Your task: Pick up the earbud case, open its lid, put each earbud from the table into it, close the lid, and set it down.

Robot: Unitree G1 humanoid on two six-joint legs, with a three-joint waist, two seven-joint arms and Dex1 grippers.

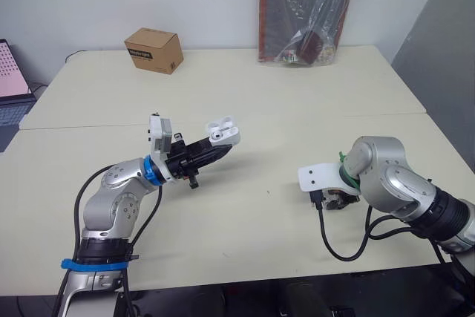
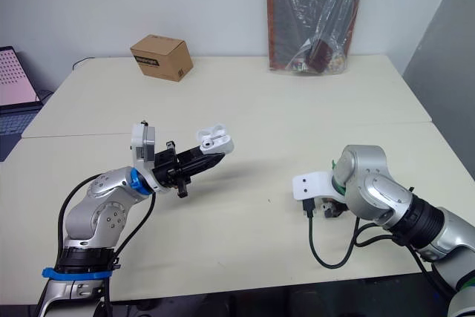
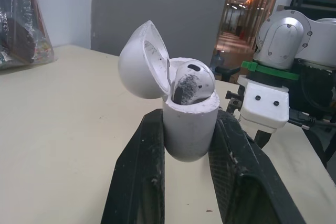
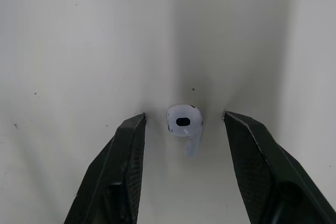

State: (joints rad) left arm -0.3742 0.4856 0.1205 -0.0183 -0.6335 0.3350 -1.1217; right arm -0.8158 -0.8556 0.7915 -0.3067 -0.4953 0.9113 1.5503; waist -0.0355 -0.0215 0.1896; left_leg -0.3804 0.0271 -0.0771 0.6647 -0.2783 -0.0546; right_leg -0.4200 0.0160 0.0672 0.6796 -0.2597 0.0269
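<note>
The left jaws clamp one open white plastic earbud case [image 3: 190, 129] holding one white earbud [image 3: 193, 81]; the right jaws stand apart around a second earbud [image 4: 184, 121] on the beige bench [image 1: 260, 94].

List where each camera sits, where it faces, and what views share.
Left eye view: head, forward and down over the table; both arms.
Right eye view: beside it, same scene.
Left wrist view: along the left end effector clamping the open earbud case.
Right wrist view: down along the open right end effector at a loose earbud.
Shared: eye and left wrist views show the earbud case.
</note>
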